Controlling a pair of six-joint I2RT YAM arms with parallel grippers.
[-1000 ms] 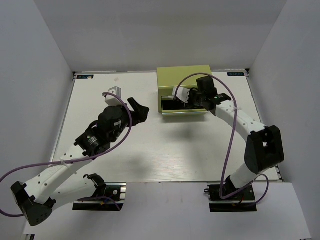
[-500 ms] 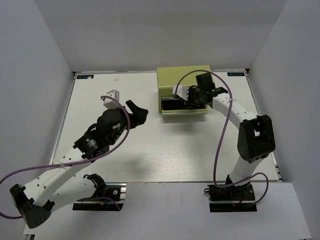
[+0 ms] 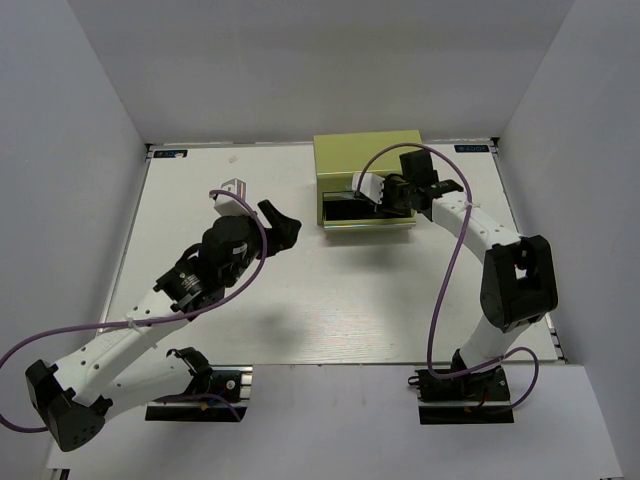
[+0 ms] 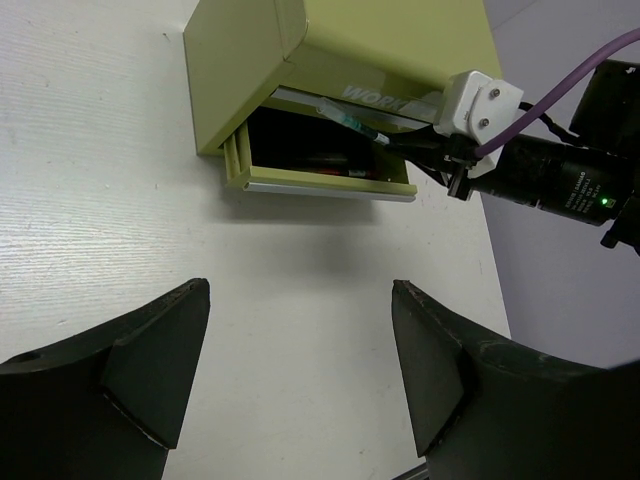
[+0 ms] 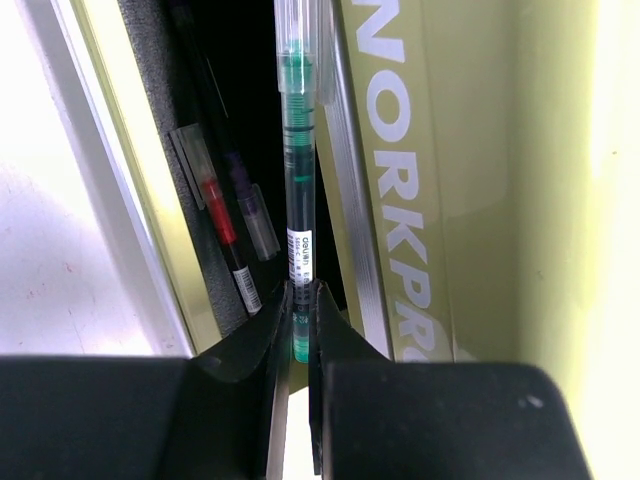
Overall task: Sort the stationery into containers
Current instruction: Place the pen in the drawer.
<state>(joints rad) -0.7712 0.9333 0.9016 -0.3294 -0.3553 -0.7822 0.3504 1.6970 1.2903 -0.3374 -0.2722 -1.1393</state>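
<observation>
Cabinet (image 3: pixel 366 160): olive, worktop (image 3: pixel 300 300) far edge, rt of centre; lower drawer (image 4: pixel 320 186) open.
R end effector (image 5: pixel 298 300): clamped on green-ink pen (image 5: pixel 298 200), at drawer mouth.
L end effector (image 4: pixel 300 345): fingers apart, over mid-worktop.
In drawer: red pen (image 5: pixel 222 225).
</observation>
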